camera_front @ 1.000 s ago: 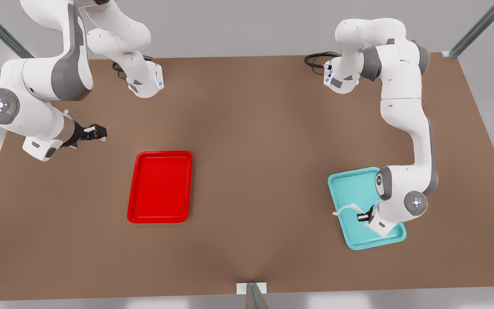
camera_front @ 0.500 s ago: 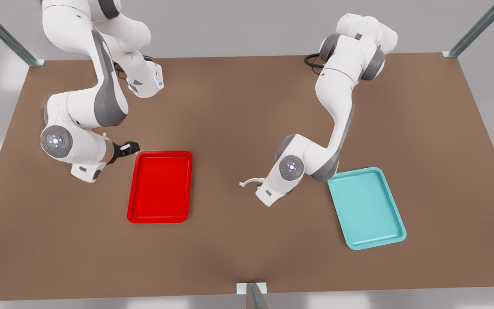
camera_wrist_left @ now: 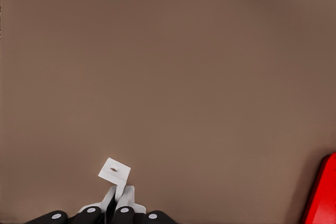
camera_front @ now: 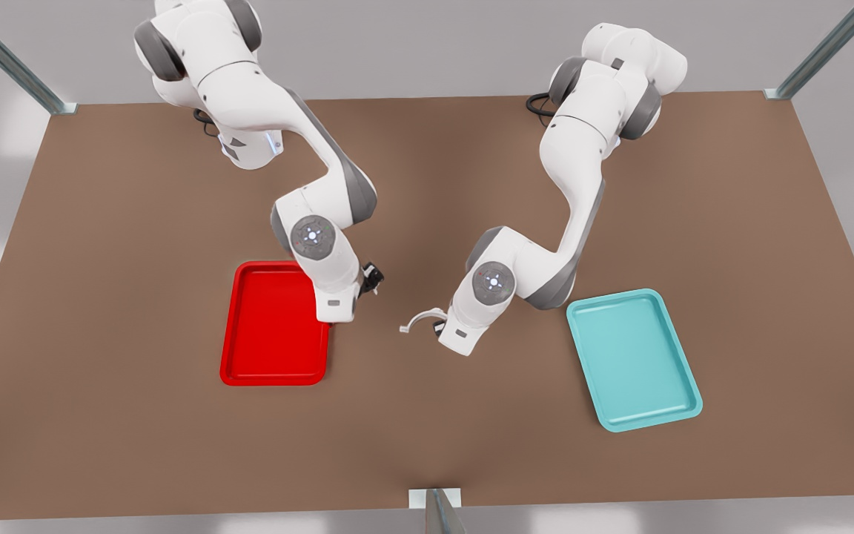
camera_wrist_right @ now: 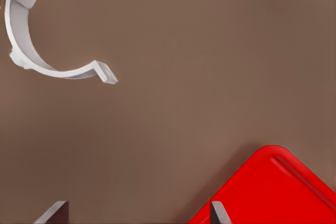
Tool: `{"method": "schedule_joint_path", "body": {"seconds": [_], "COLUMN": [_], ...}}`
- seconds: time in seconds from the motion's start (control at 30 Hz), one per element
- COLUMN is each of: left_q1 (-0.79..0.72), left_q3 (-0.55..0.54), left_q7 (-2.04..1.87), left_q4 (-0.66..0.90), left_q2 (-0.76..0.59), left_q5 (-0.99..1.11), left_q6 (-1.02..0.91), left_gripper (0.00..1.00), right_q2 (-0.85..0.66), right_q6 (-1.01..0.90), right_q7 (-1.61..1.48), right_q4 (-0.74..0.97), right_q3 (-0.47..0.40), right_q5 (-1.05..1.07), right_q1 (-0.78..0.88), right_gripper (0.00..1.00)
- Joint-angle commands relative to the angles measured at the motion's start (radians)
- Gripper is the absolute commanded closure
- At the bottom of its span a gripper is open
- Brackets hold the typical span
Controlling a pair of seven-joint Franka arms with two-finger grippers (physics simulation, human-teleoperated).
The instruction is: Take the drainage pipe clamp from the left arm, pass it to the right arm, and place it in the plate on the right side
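The left gripper (camera_front: 436, 320), mid-table, has its fingers closed on 1 end tab of the small white half-ring drainage pipe clamp (camera_front: 418, 319), held above the brown table (camera_front: 427, 415). The right gripper (camera_front: 372, 279), fingers spread with nothing between them, hovers beside the bright red rectangular plate (camera_front: 275, 348), near the clamp. A teal tray (camera_front: 631, 363) lies apart.

I see the left gripper (camera_front: 438, 320) gripping the drainage pipe clamp (camera_front: 418, 320) above bare table (camera_front: 427, 437), the right gripper (camera_front: 373, 278) just beyond it (over the red plate's (camera_front: 275, 356) edge), teal tray (camera_front: 634, 360) behind.
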Motion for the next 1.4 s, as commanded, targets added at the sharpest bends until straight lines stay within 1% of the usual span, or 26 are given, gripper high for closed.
{"method": "schedule_joint_path", "body": {"seconds": [0.0, 0.03, 0.1, 0.13, 0.33, 0.37, 0.43, 0.53, 0.67, 1.0, 1.37], "left_q1": [0.0, 0.0, 0.0, 0.0, -0.011, -0.01, -0.01, -0.01, -0.01, -0.011, -0.013], "left_q3": [0.0, 0.0, 0.0, 0.0, 0.001, 0.001, 0.003, 0.003, 0.003, 0.003, 0.001], "left_q7": [-0.242, -0.225, -0.199, -0.181, -0.101, -0.095, -0.095, -0.093, -0.095, -0.099, -0.102], "left_q4": [0.001, 0.001, 0.001, 0.001, 0.001, 0.001, 0.001, 0.001, 0.002, 0.002, 0.002], "left_q2": [-0.001, -0.001, -0.001, -0.001, 0.0, -0.001, -0.001, -0.003, -0.003, -0.004, -0.006], "left_q5": [-0.002, -0.002, -0.002, -0.002, 0.0, 0.0, 0.0, -0.002, -0.002, -0.007, -0.007], "left_q6": [0.002, 0.005, 0.001, 0.001, 0.002, 0.002, -0.001, -0.001, -0.001, -0.001, 0.001], "left_gripper": [0.79, 0.79, 0.79, 0.79, 0.79, 0.79, 0.79, 0.79, 0.79, 0.79, 0.79], "right_q2": [0.01, 0.014, 0.025, 0.033, 0.059, 0.057, 0.045, 0.011, 0.023, 0.102, 0.134], "right_q6": [0.232, 0.258, 0.35, 0.393, 0.449, 0.499, 0.504, 0.505, 0.505, 0.559, 0.584], "right_q7": [-0.287, -0.307, -0.307, -0.307, -0.307, -0.307, -0.307, -0.333, -0.496, -0.489, -0.488], "right_q4": [0.006, 0.02, 0.02, 0.017, 0.003, -0.034, -0.048, -0.095, -0.097, -0.092, -0.091], "right_q3": [-0.001, -0.001, -0.001, -0.001, -0.002, -0.001, -0.001, -0.001, -0.001, -0.001, -0.001], "right_q5": [-0.008, -0.031, -0.163, -0.178, -0.224, -0.248, -0.255, -0.381, -0.387, -0.384, -0.375], "right_q1": [0.027, 0.056, 0.083, 0.102, 0.145, 0.145, 0.143, 0.163, 0.163, 0.162, 0.148], "right_gripper": [0.0, 0.0, 0.0, 0.0, 0.0, 0.0, 0.0, 0.0, 0.0, 0.01, 0.01]}}
